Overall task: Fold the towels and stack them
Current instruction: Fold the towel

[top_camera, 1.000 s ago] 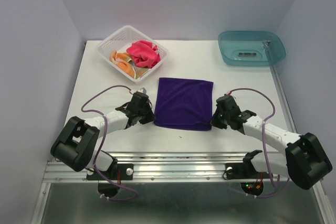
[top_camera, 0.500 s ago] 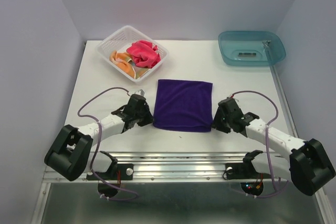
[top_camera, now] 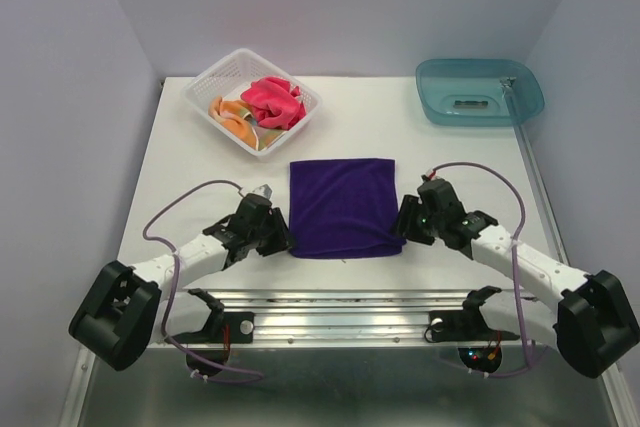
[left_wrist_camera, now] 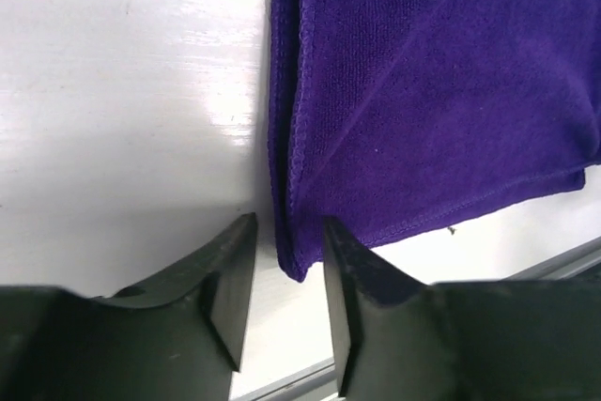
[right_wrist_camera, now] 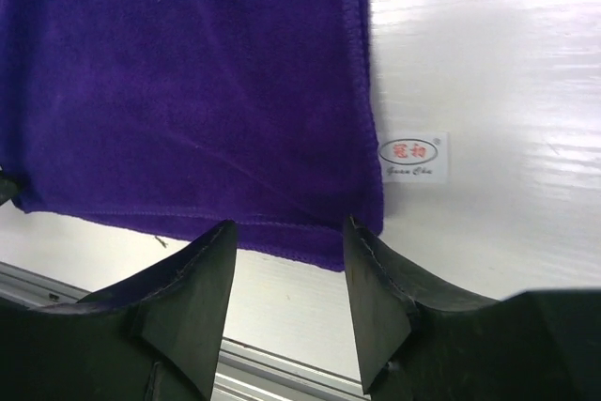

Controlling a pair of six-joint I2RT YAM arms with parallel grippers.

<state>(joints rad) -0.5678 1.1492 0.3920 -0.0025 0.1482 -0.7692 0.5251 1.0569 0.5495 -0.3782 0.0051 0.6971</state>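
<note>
A deep purple towel [top_camera: 342, 207] lies folded flat on the white table [top_camera: 400, 127], near its front edge. My left gripper [top_camera: 280, 239] is at the towel's near left corner. In the left wrist view the gripper [left_wrist_camera: 289, 265] is open, and that corner of the purple towel [left_wrist_camera: 423, 91] lies loose between the fingers. My right gripper [top_camera: 403, 223] is at the near right corner. The right wrist view shows this gripper [right_wrist_camera: 289, 243] open just short of the purple towel's [right_wrist_camera: 188, 82] hem. A hot pink towel [top_camera: 272, 102] and a pale orange towel [top_camera: 232, 115] lie crumpled in the basket.
The white mesh basket [top_camera: 212, 73] stands at the back left and a teal plastic tray [top_camera: 440, 107] at the back right. A white label [right_wrist_camera: 414, 155] sticks out from the purple towel's right edge. A metal rail [top_camera: 340, 299] runs along the table's near edge.
Both grippers have opened and let go of the purple towel's near corners. The towel and the left gripper have shifted a little nearer, the towel also to the left.
</note>
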